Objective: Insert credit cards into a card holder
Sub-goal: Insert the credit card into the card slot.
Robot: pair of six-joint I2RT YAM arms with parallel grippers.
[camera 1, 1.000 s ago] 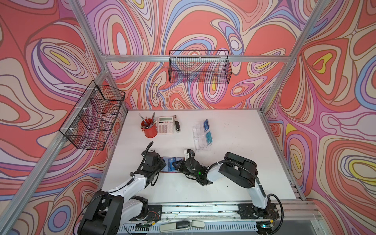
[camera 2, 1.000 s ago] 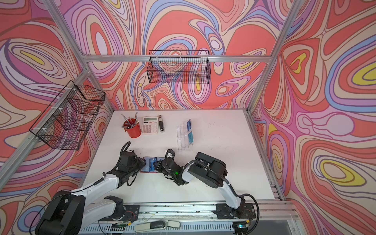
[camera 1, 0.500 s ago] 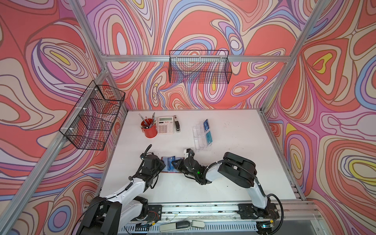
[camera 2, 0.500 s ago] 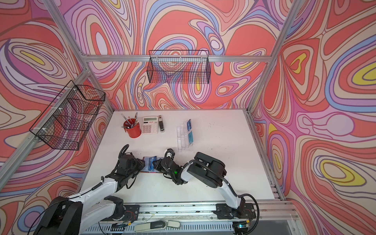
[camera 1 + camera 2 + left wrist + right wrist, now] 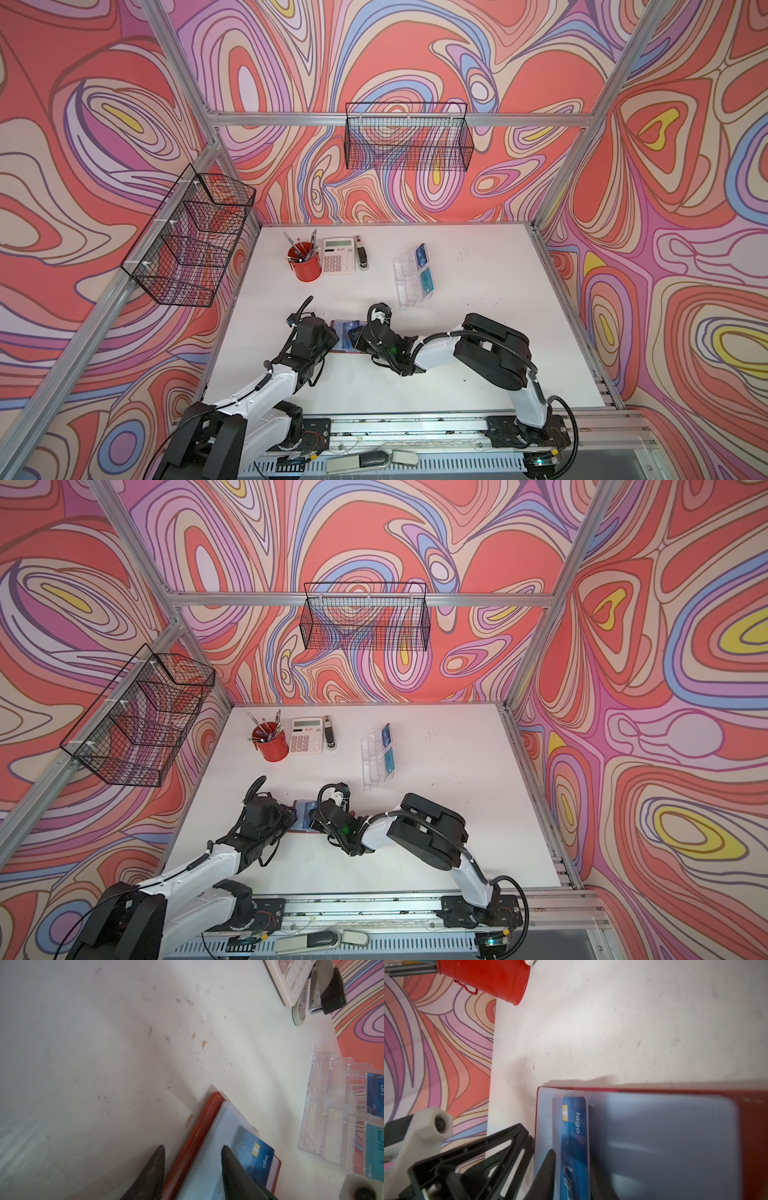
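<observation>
The red card holder [image 5: 345,351] [image 5: 300,830] lies open on the table between my two grippers, its greyish sleeves [image 5: 224,1118] facing up. A blue credit card [image 5: 255,1155] [image 5: 576,1118] sits partly inside a sleeve. My right gripper [image 5: 572,1147] [image 5: 353,336] is open, one finger on each side of that card. My left gripper [image 5: 192,1147] [image 5: 332,338] is open and straddles the holder's stitched red edge [image 5: 199,1130], one finger over the sleeves, the other over the table. Two more credit cards, blue [image 5: 422,254] and teal [image 5: 427,280], stand in a clear stand.
The clear acrylic stand [image 5: 405,286] [image 5: 324,1105] is just behind the right gripper. A red pen cup [image 5: 305,266] [image 5: 492,978], a calculator [image 5: 338,255] and a stapler [image 5: 362,253] line the back left. Wire baskets [image 5: 407,141] [image 5: 191,245] hang on the walls.
My right gripper's jaws have parted around the blue card. The left gripper has hardly moved. The holder has stayed in place.
</observation>
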